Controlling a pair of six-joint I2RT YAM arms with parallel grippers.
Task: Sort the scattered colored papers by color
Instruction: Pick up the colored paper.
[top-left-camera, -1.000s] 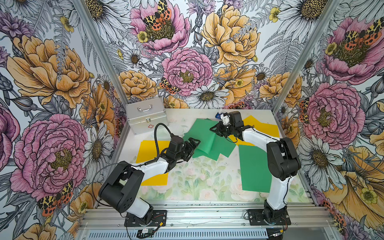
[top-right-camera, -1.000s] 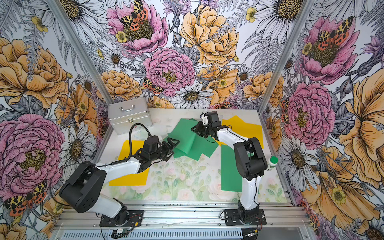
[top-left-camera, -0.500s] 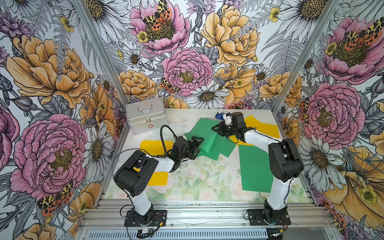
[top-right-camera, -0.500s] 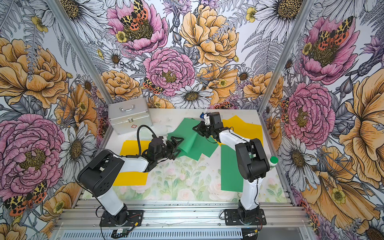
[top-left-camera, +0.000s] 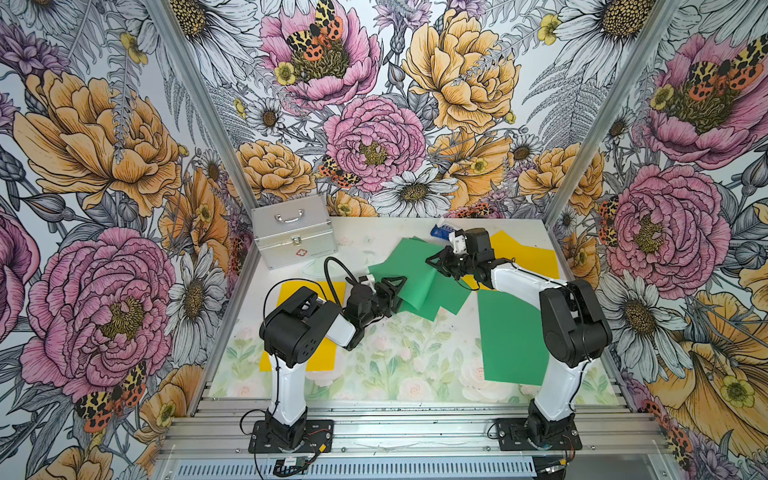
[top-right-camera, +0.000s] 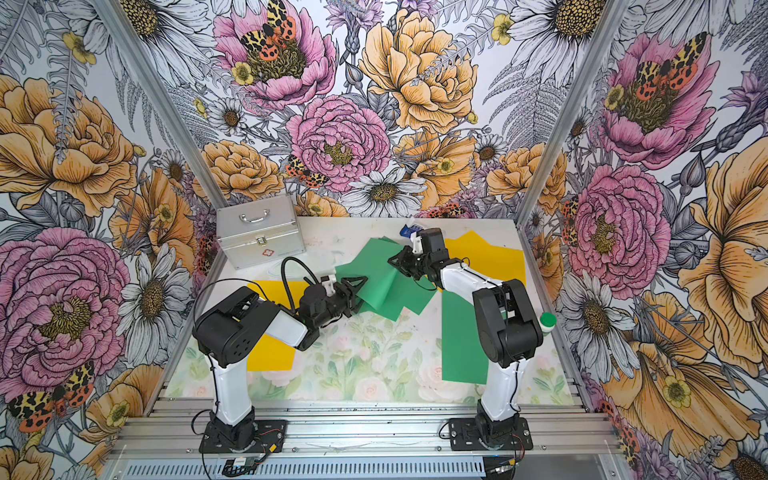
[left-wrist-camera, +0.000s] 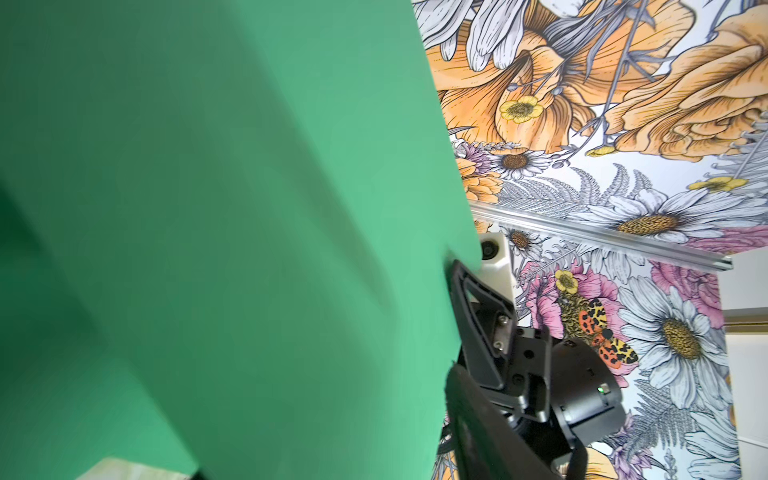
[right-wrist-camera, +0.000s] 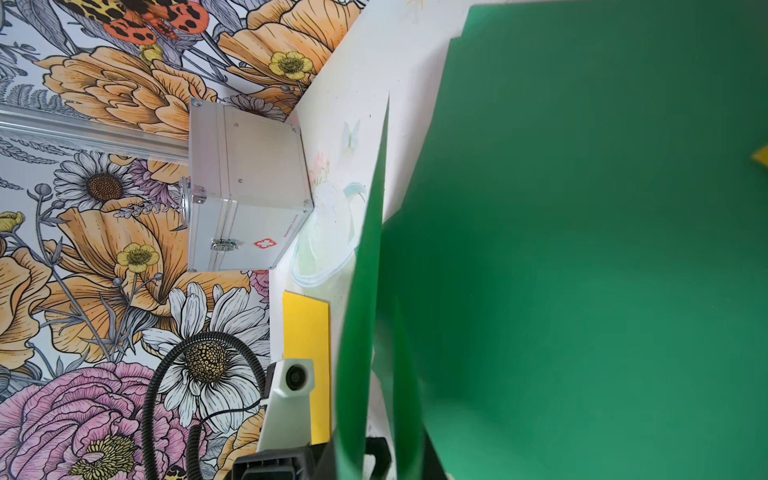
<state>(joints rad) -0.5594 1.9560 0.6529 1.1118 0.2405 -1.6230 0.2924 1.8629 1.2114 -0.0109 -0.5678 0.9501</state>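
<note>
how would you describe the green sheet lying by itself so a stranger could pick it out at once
Start at the right arm, white links and black joints. The lone green sheet lies flat on the table beside that arm's elbow, toward the front. The other green sheets overlap in a heap farther back, one curling upward; this one lies by itself, nearest the front.

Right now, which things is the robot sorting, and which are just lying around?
For the job:
green papers
yellow papers

Just lying about:
metal case
blue packet
green-capped bottle
</note>
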